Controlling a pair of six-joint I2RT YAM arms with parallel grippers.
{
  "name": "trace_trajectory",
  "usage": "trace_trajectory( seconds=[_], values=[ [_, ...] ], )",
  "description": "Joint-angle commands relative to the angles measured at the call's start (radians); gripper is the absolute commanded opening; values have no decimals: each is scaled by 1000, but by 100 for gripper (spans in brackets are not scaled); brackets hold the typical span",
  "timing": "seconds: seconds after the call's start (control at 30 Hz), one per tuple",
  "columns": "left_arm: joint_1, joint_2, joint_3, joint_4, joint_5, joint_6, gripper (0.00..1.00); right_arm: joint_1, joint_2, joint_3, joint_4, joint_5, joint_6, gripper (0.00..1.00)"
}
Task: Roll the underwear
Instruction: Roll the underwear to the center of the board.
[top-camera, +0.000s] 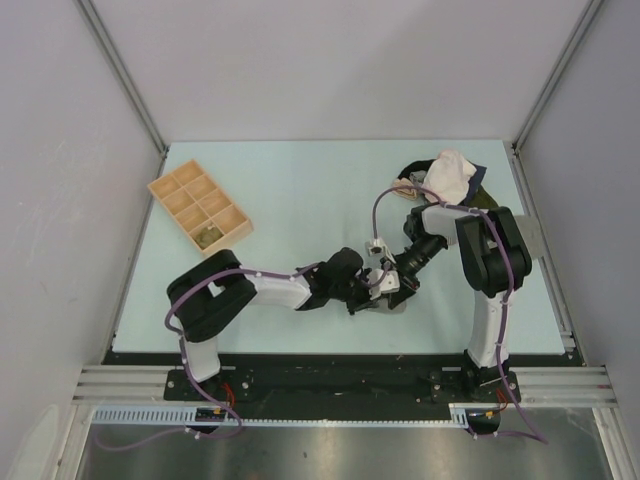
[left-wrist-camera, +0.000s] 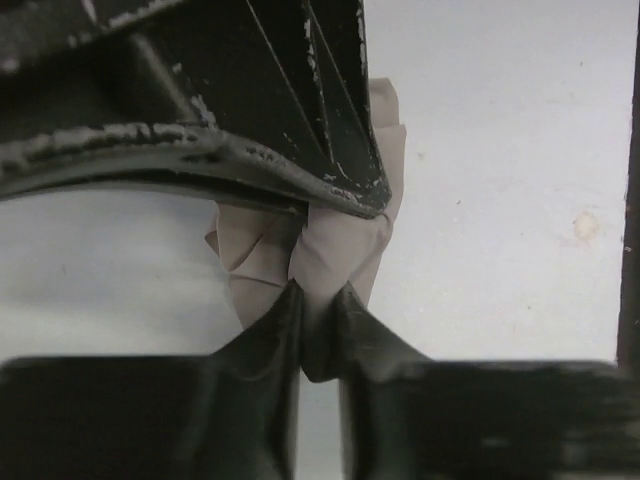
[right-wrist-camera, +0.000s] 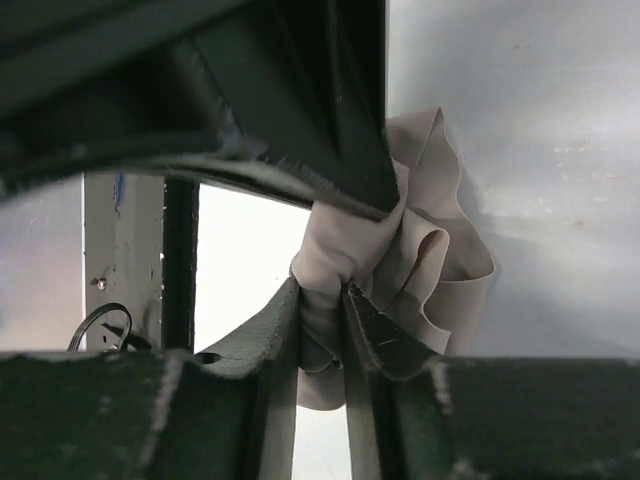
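1. My left gripper has its fingers pressed together on a fold of the underwear. The taupe cloth is pinched between them and bunches out above the tips.
2. My right gripper is clamped on the same garment from the opposite side, and loose pleats fan out toward 3 o'clock in its wrist view.
3. From overhead, the two grippers meet nose to nose near 6 o'clock on the table, a little right of centre. The underwear is a small wad caught between them there. I cannot tell whether it touches the surface.
4. I judge the double pinch serves the roll: one hand can anchor the bundle while the other turns or tucks the cloth, so the soft fabric cannot spring open.
5. The compartment tray sits at 10 o'clock and the heap of other garments at 1 o'clock. Both are well apart from the work, which leaves the arms room.
6. The bundle looks crumpled rather than a neat cylinder, so I would count the roll as not finished.
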Motion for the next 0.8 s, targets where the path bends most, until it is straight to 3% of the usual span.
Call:
trace_trajectory(
  seconds=[0.0, 0.03, 0.33, 0.6, 0.77],
  values=[
    [-4, 43, 96, -151, 18, 35, 8, -17, -20, 23, 17, -21, 25, 30],
    [3, 71, 110, -172, 23, 7, 2, -23, -35, 23, 20, -21, 28, 31],
    [116, 220, 213, -320, 254, -206, 0, -124, -298, -3, 152, 21, 126, 53],
    [150, 240, 241, -356, 305, -278, 0, -130, -227, -32, 168, 27, 264, 63],
    [150, 228, 235, -347, 291, -290, 1, -136, -175, -36, 129, -12, 267, 67]
  ],
)
